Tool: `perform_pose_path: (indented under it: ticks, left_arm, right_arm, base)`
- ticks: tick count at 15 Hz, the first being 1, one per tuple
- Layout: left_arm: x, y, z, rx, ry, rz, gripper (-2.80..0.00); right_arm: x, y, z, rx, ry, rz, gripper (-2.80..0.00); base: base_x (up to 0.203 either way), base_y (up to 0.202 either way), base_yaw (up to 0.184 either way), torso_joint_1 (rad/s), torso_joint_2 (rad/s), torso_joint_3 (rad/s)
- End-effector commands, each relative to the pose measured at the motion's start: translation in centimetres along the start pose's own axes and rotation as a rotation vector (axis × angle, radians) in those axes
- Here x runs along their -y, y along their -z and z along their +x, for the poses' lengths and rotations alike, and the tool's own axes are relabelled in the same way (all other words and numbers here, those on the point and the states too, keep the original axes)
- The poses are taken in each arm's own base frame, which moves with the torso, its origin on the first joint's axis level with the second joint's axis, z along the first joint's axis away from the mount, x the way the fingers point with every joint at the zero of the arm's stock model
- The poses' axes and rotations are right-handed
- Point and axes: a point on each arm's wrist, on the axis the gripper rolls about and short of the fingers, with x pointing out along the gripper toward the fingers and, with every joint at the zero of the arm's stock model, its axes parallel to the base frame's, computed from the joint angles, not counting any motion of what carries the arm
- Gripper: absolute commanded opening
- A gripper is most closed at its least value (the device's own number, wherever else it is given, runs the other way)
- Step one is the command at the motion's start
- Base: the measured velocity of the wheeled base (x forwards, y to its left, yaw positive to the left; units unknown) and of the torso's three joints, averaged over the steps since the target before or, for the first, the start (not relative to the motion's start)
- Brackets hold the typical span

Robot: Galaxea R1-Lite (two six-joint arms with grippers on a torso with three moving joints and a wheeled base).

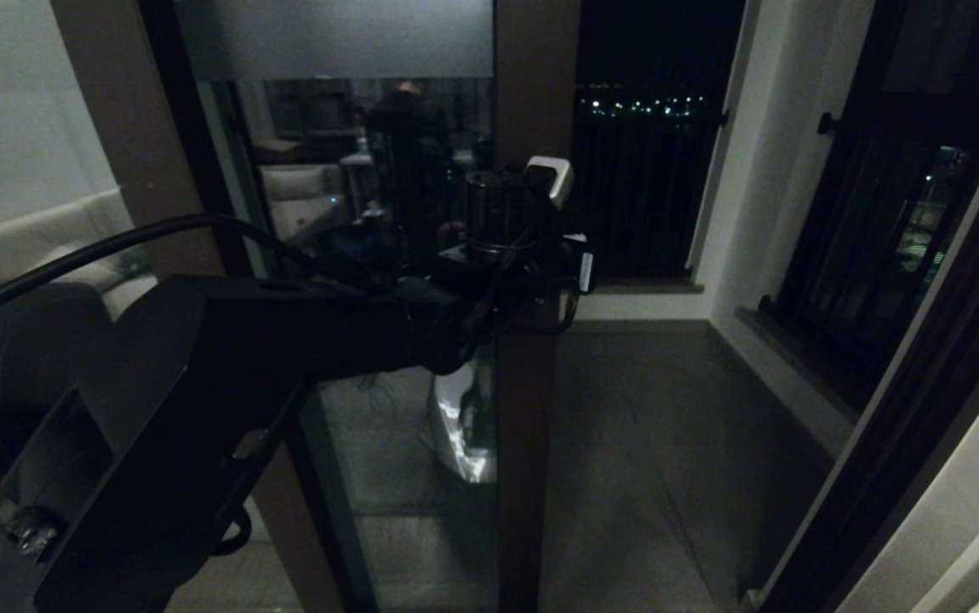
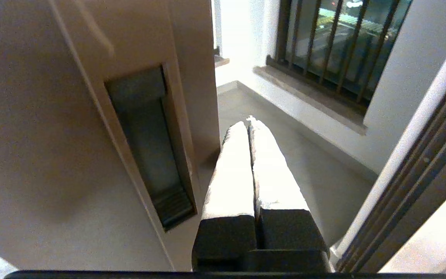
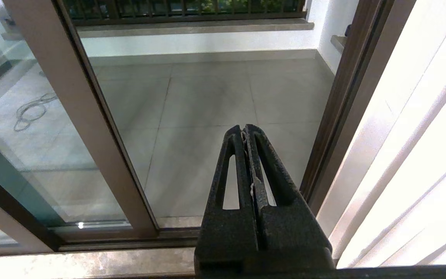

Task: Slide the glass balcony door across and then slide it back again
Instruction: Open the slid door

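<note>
Beyond the doorway lay a dim tiled balcony floor (image 1: 668, 443), with a barred window (image 1: 881, 255) on its right wall and city lights far off. The glass balcony door (image 1: 532, 409) stood partway across the opening, its brown right-hand upright roughly in the middle of the head view, with a clear gap between that upright and the door jamb (image 1: 907, 409) on the right. A frosted band crossed its top.

The left gripper (image 2: 249, 124) was clenched on nothing, its pale fingers (image 2: 230, 170) pressed together just beside the right edge of the upright, near the recessed handle (image 2: 149, 147); whether they touched the frame I could not tell. The right gripper (image 3: 245, 130) was likewise clenched and empty, parked low near the door track (image 3: 130, 240).

Judging by the open gap, the door was somewhere mid-travel. Which of the two slides was under way could not be settled from this, so at least part of a slide was left
</note>
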Motion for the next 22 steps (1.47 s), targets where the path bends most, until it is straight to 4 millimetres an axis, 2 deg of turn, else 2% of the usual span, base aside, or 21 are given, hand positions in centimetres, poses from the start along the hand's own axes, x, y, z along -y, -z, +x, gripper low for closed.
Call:
perform_pose_path:
  ticks: [1,9,22]
  left_arm:
    - [0.0,-0.2,-0.1,0.005,-0.014,-0.001,-2.80]
    - [-1.0,-1.3,-0.4,0.052,-0.046,0.004,-2.80]
    - [-2.8,-1.7,-1.3,0.035,-0.082,0.009,-2.80]
  right_arm:
    - [0.0,0.0,0.0,-0.002,0.000,-0.001,-2.80]
    - [0.0,0.0,0.0,-0.002,0.000,-0.001,-2.80]
    - [0.0,0.0,0.0,-0.002,0.000,-0.001,-2.80]
  base:
    - [0.000,0.000,0.000,0.000,0.00,0.000]
    - [0.000,0.000,0.000,0.000,0.00,0.000]
    - [0.000,0.000,0.000,0.000,0.00,0.000]
